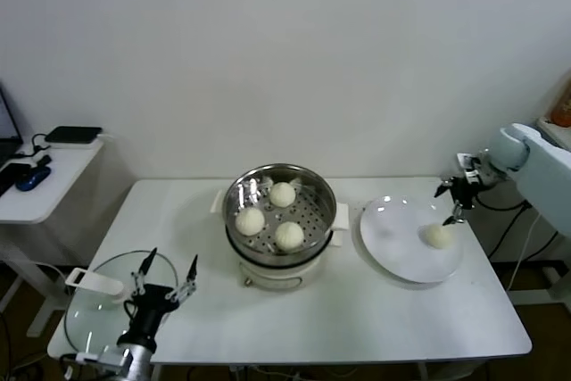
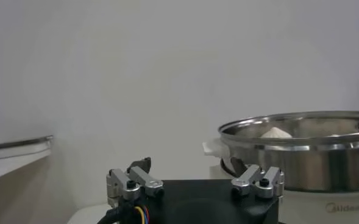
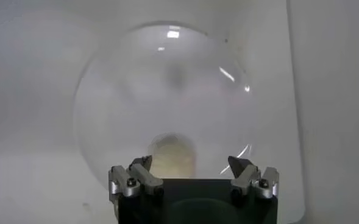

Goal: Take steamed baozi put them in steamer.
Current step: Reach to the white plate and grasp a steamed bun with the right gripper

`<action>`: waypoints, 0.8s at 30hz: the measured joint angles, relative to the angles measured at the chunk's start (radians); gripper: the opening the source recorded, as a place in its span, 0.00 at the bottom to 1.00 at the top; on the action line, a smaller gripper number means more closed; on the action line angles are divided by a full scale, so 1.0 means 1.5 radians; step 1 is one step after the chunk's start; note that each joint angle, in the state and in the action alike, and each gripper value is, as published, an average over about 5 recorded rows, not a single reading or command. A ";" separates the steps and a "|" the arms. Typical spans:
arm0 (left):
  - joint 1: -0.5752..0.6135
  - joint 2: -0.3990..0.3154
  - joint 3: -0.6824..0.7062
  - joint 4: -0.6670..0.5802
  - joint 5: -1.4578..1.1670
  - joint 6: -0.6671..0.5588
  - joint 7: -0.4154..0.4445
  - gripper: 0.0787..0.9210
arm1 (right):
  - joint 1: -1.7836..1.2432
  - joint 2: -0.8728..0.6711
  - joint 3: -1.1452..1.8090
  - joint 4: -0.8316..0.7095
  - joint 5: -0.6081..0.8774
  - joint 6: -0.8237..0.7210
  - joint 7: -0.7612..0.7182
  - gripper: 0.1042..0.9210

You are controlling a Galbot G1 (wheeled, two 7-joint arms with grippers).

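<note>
The steel steamer (image 1: pixel 237 194) stands mid-table on its cream pot base and holds three baozi (image 1: pixel 283 194), (image 1: pixel 250 220), (image 1: pixel 289 236). A fourth baozi (image 1: pixel 437 236) lies on the white plate (image 1: pixel 393 247) to the steamer's right. My right gripper (image 1: pixel 451 204) is open and empty, hovering just above and behind that baozi; in the right wrist view the gripper (image 3: pixel 191 165) frames the baozi (image 3: pixel 172 155) on the plate (image 3: pixel 118 91). My left gripper (image 1: pixel 169 276) is open and empty, parked at the table's front left; its wrist view (image 2: pixel 190 167) shows the steamer (image 2: pixel 307 149) ahead.
A round clear glass lid (image 1: pixel 98 310) with a white handle lies at the table's front left corner beside the left gripper. A white side table (image 1: pixel 40 180) with dark devices stands to the left. The wall runs close behind the table.
</note>
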 measured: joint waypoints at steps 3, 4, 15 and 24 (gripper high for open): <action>-0.001 -0.001 -0.001 0.001 0.000 0.000 0.000 0.88 | -0.031 0.017 0.044 -0.031 -0.050 0.016 -0.004 0.88; -0.001 -0.001 -0.002 0.002 0.000 0.000 0.000 0.88 | -0.040 0.023 0.058 -0.041 -0.066 0.022 -0.005 0.88; -0.006 0.001 -0.006 0.009 -0.004 0.001 -0.002 0.88 | -0.108 0.075 0.176 -0.126 -0.192 0.063 -0.011 0.88; -0.007 0.002 -0.006 0.012 -0.005 0.000 -0.002 0.88 | -0.124 0.108 0.231 -0.171 -0.241 0.080 -0.002 0.88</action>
